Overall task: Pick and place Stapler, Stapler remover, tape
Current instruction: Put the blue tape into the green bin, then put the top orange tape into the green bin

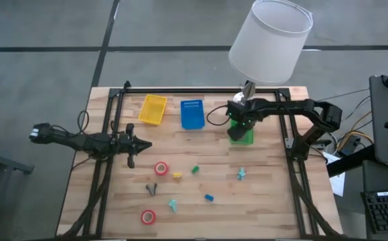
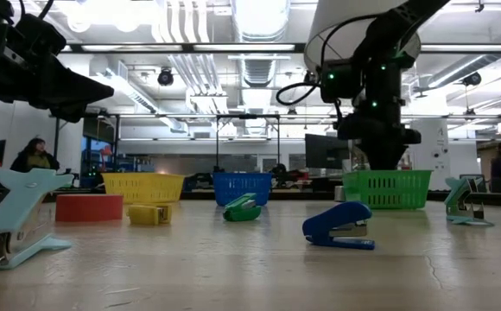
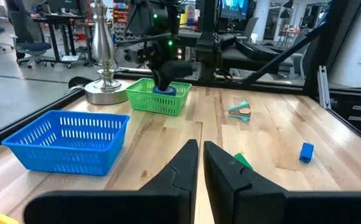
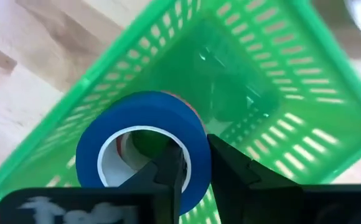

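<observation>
My right gripper point(image 1: 239, 126) is over the green basket point(image 1: 245, 138) at the table's far right, pointing down and shut on the blue tape roll point(image 4: 144, 152). A reddish rim point(image 4: 191, 111) shows behind that roll. Two red tape rolls point(image 1: 161, 169) point(image 1: 148, 216) lie flat on the table's near left. Small staplers lie scattered: blue point(image 2: 339, 226), green point(image 2: 242, 207), teal point(image 2: 17, 220), yellow point(image 1: 177, 176). A dark staple remover point(image 1: 152, 189) sits between the red rolls. My left gripper point(image 1: 132, 144) hovers shut above the table's left side. My right gripper holds the blue tape roll by its ring wall point(image 4: 196, 146). One finger point(image 4: 168, 177) is inside the pale core and the other point(image 4: 230, 174) is outside. It comes from above, pointing down. The roll is held flat within the green basket's rim point(image 3: 164, 91). Whether it touches the floor I cannot tell.
A lamp with a white shade point(image 1: 271, 40) stands just beyond the green basket, with its metal base point(image 3: 106, 90) beside it. A blue basket point(image 1: 192, 114) and a yellow basket point(image 1: 152, 109) sit along the far edge. A second teal stapler point(image 1: 241, 174) lies toward the right.
</observation>
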